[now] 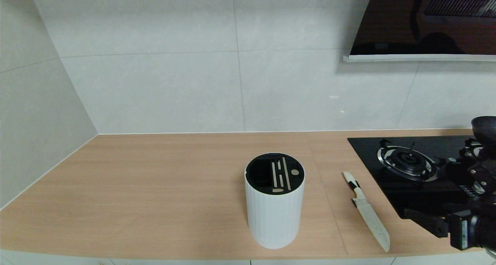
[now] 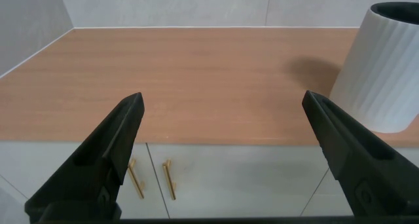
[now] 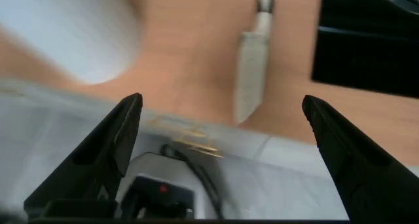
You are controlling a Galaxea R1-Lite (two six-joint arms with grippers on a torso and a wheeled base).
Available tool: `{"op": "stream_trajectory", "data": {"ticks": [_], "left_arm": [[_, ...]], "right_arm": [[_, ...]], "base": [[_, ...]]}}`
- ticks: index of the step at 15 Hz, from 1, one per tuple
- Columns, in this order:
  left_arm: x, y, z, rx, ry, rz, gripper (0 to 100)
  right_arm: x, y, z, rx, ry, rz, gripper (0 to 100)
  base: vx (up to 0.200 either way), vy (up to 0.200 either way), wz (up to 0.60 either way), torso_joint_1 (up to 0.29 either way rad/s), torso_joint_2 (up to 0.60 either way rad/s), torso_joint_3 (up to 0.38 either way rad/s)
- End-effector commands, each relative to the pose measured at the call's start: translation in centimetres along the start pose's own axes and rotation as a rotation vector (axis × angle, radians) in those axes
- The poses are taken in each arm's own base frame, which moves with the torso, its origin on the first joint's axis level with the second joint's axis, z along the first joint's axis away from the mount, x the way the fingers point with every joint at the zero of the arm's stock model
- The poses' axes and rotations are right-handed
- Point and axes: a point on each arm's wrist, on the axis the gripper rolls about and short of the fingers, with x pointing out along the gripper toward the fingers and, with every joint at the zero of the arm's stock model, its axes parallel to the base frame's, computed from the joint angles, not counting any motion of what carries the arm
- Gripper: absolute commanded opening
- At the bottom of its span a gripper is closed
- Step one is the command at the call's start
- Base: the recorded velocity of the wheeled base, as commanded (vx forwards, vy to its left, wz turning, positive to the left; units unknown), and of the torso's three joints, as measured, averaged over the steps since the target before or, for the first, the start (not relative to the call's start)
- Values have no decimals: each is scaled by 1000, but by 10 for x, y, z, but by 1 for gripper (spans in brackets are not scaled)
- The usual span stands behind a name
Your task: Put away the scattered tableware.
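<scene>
Two hands, both gaping wide, gripping nothing. On the left side, the left hand (image 2: pixel 222 152) is hovering just off the table's (image 2: pixel 196 67) front edge, over cabinet doors (image 2: pixel 229 178) with gold handles (image 2: pixel 169 179). The holder (image 2: pixel 383 67) is sitting ahead of it, toward the robot's right.

At the right end, the right hand (image 3: pixel 222 152) is hanging off the same front edge, its fingers (image 3: pixel 98 158) framing the knife (image 3: pixel 252 73) from a distance, not touching it.

The knife is lying flat on the table between holder and stove (image 1: pixel 410 168), nearer the stove and apart from the holder. Its pale handle with a black band is pointing at the wall (image 1: pixel 155 90). The blade tip is pointing at the front edge, angled slightly right.

The holder is standing upright mid-table, near the front edge: white ribbed cylinder, black top showing narrow slots and one larger opening.

A hood (image 1: pixel 422 24) is hanging on the wall above the stove.
</scene>
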Motion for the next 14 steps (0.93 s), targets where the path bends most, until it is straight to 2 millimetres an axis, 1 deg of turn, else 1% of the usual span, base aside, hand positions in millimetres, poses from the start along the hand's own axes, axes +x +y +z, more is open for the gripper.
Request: {"op": "stream_trajectory", "data": {"ticks": [1,3,4,5,7,10,12,14], "left_arm": [[0,0,0,-1,2,1,100],[0,0,0,1,2,1,100],[0,0,0,1,2,1,100],[0,0,0,1,2,1,100],[0,0,0,-1,2,1,100],[0,0,0,1,2,1,100],[0,0,0,1,2,1,100],[0,0,0,1,2,1,100]], "right_arm": [[54,1,9,-17,56,-58,100],[71,6,30,-27,8,-45,100],[76,6,35,-27,-2,-46,100],[86,7,41,-27,-5,-43,100],[102,6,30,-45,60,-47,100],[125,14,12,-65,155,-24,100],[149,14,-8,-73,201,-43,100],[163,13,-21,-80,229,-71,100]], "base": [[0,0,0,0,0,0],[0,0,0,0,0,0],[0,0,0,0,0,0],[0,0,0,0,0,0],[0,0,0,0,0,0],[0,0,0,0,0,0],[0,0,0,0,0,0],[0,0,0,0,0,0]]}}
